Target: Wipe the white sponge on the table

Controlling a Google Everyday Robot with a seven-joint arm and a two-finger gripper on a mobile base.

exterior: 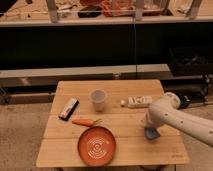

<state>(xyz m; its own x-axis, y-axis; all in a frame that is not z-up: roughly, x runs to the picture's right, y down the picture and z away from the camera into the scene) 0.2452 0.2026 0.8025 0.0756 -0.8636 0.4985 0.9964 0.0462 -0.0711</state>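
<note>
The white sponge (152,133), a small blue-grey pad, rests on the light wooden table (127,156) near its right side. My gripper (150,128) comes down onto it from the white arm that reaches in from the right. It is shut on the sponge and presses it against the planks. The arm's wrist hides most of the fingers.
An orange plate (96,145) lies at the front middle, with an orange carrot-shaped item (83,121) just behind it. A pale cup (98,99) stands mid-table. A long white bar device (138,102) lies behind the sponge, and a dark rectangular object (68,108) sits at the left.
</note>
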